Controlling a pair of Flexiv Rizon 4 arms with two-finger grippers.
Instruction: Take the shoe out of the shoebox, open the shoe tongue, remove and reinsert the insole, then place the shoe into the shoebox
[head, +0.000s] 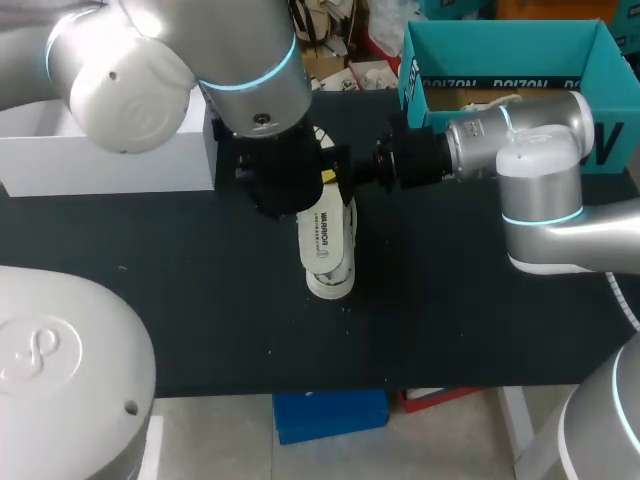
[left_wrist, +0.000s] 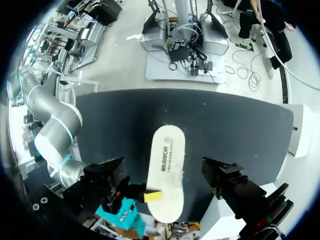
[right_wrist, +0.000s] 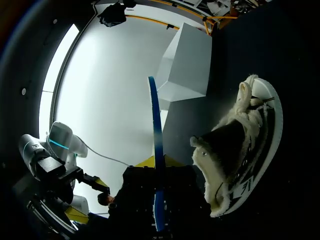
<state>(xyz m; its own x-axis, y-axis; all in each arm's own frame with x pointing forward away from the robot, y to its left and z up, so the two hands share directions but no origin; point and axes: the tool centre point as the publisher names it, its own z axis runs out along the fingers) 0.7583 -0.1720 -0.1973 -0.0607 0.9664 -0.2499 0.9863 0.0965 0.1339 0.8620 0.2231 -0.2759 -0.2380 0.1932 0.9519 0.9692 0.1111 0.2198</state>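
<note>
Insole out, shoe waiting: at the centre of the head view, the right gripper (head: 336, 176), reaching in from the right edge, is clamped on one end of the white insole (head: 322, 238). It holds the insole flat above the shoe (head: 331, 283), whose pale heel peeps out just below centre. The right wrist view shows the insole edge-on as a thin blue line between the gripper's own fingers, with the fleece-lined shoe standing sole-down on the black table (head: 200, 300) beside and below it. The left gripper (head: 288, 185) hangs directly over both from the upper left; its fingers are apart. The teal shoebox (head: 500, 40) stands open in the upper right corner, well apart from the shoe, and a white box (head: 100, 160) sits at the left edge.

The insole looks light, thin and bendy. Gripped at one end only, it will likely droop or flap, so steadying the free end, or feeding that end in first, seems the sound approach. Its printed top face looks smooth and could slip between hard fingertips. The shoe appears soft and plush around the collar, firm only at its rubber sole. The collar would probably collapse under a pinch, so the heel rim or sidewall near the sole looks like the better hold. Being light, it may skid or tip when the insole is pushed in unless braced.
</note>
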